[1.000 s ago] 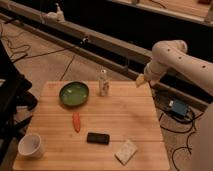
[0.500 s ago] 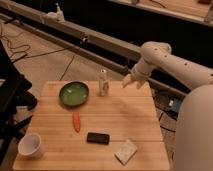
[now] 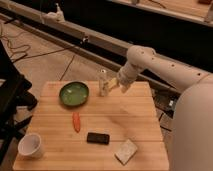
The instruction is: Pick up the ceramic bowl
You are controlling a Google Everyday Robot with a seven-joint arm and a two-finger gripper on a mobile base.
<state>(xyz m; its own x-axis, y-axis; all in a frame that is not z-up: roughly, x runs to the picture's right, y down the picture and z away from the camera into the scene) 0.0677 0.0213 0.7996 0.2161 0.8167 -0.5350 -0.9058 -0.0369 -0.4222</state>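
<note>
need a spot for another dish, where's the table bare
Bare: the right side of the table, between the gripper at the back edge and the pale block in front; the left strip between ceramic bowl and white cup. Crowded: back edge, bottle beside gripper.

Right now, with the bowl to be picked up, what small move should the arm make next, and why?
Probably carry the gripper over the bottle toward the bowl. The gripper hangs open and empty beside the bottle, which stands between it and the untouched bowl.
</note>
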